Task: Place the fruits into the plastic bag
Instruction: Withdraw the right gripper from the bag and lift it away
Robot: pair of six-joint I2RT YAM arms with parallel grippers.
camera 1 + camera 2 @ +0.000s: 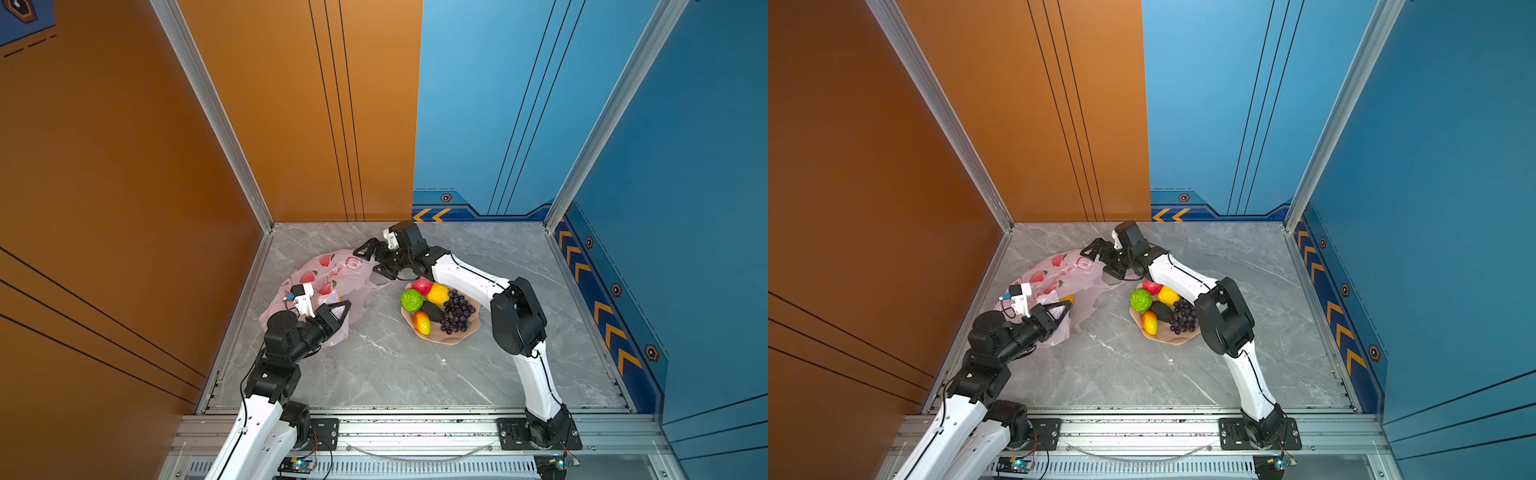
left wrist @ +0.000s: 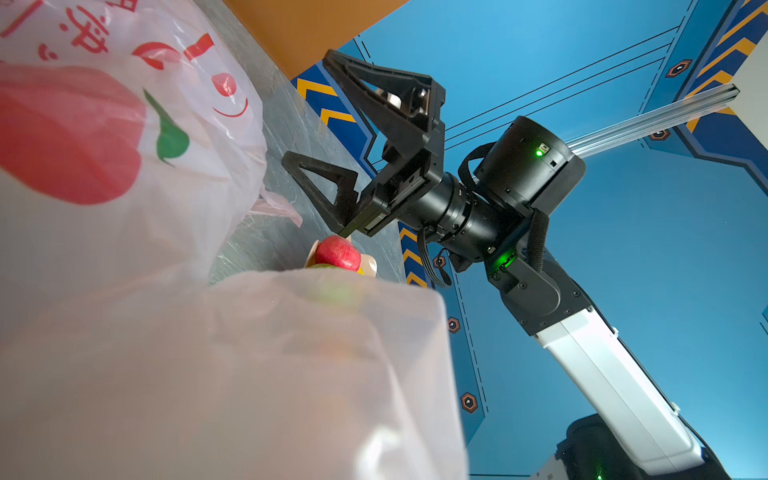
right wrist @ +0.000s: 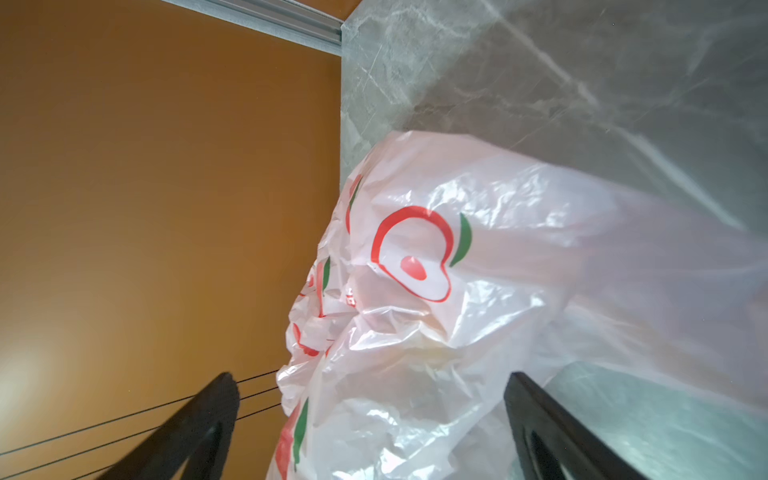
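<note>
Grey marble table (image 1: 395, 365): we see the left gripper (image 1: 345, 308) pinched shut on the plastic bag (image 1: 328, 270), and the right gripper (image 1: 372, 261) spread wide at its far rim. The fruits (image 1: 434, 309) sit in the bowl (image 1: 451, 340) alongside. Mouth-opening step, we reckon; next, close on that rim.

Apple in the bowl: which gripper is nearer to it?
Right. The open right gripper hangs just up-left of the apple in a top view; the left gripper, shut on the bag, lies farther left.
</note>
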